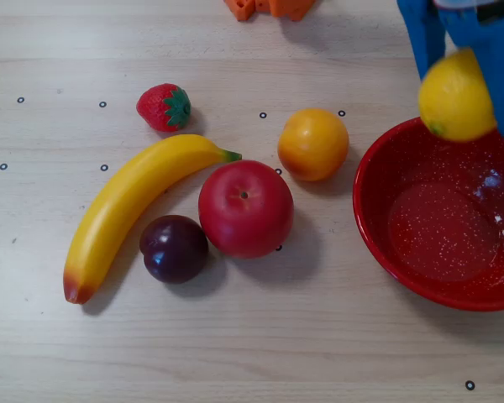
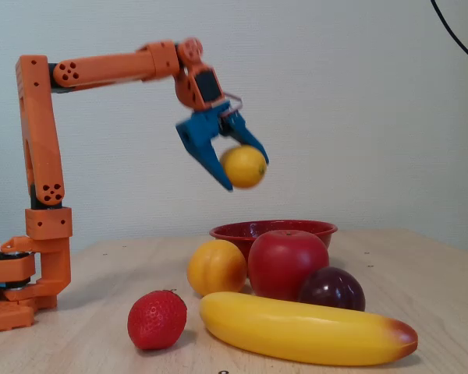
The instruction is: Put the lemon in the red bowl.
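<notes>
Arm reaches out level, wrist angled down; blue jaws [image 2: 246, 173] clamped on smooth oval lemon [image 2: 243, 166], held above glossy speckled red bowl [image 1: 378, 227] at the surface's right edge in overhead view.

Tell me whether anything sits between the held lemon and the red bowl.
Nothing visible does. The lemon, held in the gripper, hangs above the far rim of the red bowl, whose inside is empty; the other fruit lies off to its left in the overhead view.

A strawberry [image 1: 164, 107], a banana [image 1: 126, 210], a plum [image 1: 175, 248], a red apple [image 1: 245, 208] and an orange fruit [image 1: 312, 143] lie on the wooden table [image 1: 235, 336]
</notes>
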### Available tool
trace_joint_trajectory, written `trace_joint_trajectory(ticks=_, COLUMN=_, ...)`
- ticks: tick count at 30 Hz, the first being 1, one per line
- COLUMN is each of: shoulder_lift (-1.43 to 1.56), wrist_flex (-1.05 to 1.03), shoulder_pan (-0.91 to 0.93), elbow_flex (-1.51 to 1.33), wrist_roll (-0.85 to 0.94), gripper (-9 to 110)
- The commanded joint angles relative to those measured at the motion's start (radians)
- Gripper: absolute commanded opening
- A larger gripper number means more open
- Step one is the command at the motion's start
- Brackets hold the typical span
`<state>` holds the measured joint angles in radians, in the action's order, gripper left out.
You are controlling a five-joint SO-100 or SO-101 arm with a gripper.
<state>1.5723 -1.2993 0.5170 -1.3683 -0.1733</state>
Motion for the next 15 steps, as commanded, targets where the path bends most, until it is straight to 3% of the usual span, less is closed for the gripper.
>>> trace_joint_trajectory(ticks=1, shoulder_lift=0.074, wrist_flex=0.103, shoulder_pan=0.037, elbow_flex=-0.009, wrist_roll=-0.063, gripper=0)
trace_joint_trajectory(ticks=7, shoulder_lift=-0.011, wrist_flex=0.261, shoulder_pan=0.051, elbow_flex=-0.117, wrist_roll=-0.083, gripper=0)
trace_joint_trajectory(ticks=13, shoulder_lift=-0.089, wrist_flex=0.353, shoulder_pan=0.063, elbow_flex=-0.156, wrist_roll=-0.078, gripper=10)
trace_joint_trajectory(ticks=15, shoulder_lift=-0.118, wrist_flex=0.374, shoulder_pan=0.066, elbow_flex=-0.164, wrist_roll=-0.069, gripper=19)
